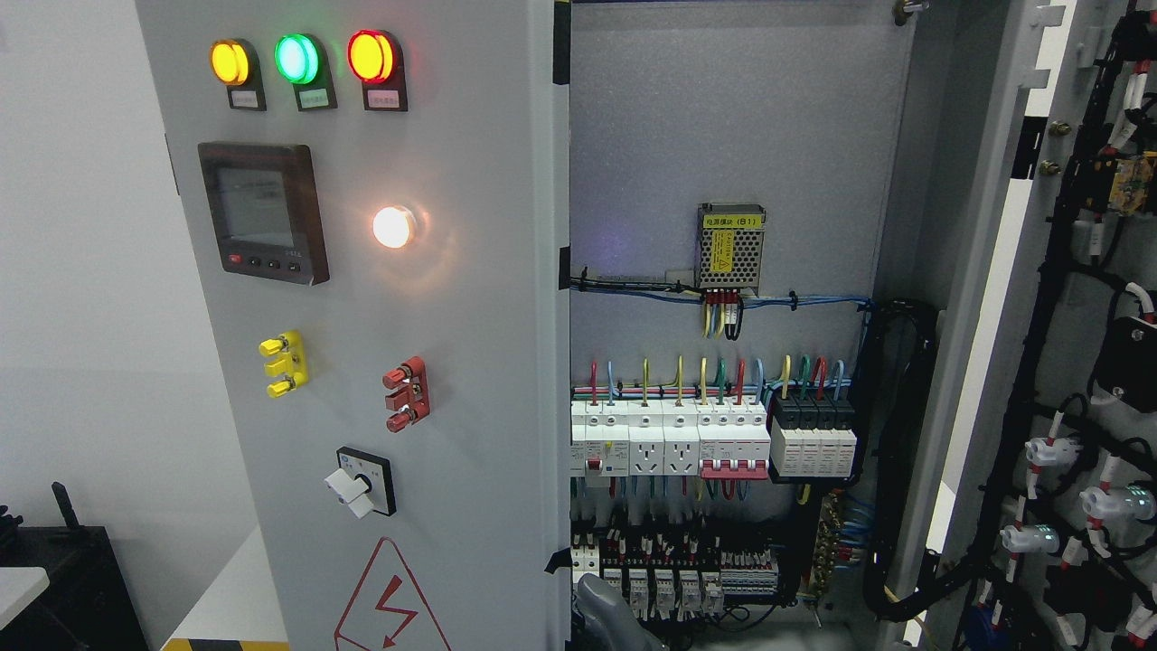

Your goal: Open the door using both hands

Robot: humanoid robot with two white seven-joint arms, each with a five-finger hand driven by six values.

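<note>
Down at the bottom edge, a grey rounded part (607, 615) is showing just right of the left door's (380, 362) free edge; it is probably a piece of one robot arm or hand, but I cannot tell which side it is coming from, nor whether any fingers are open or curled, nor if it is touching anything. No other arm is showing.

Both doors of the cabinet are already standing open. That left door, carrying three lit lamps (298, 59), a meter (262, 212) and a rotary switch (362, 484), is filling the left half of the view. The right door (1076, 362), swung far out, is showing its inner side with black wire bundles (1039, 425).

Between them the breakers (669, 443) and coloured wires are lying exposed. I judge the main risk is here: the grey part is sitting close below the terminal rows, so a careless lift could be catching a wire or flipping a breaker. Pushing the left door by its face could also be pressing a switch.
</note>
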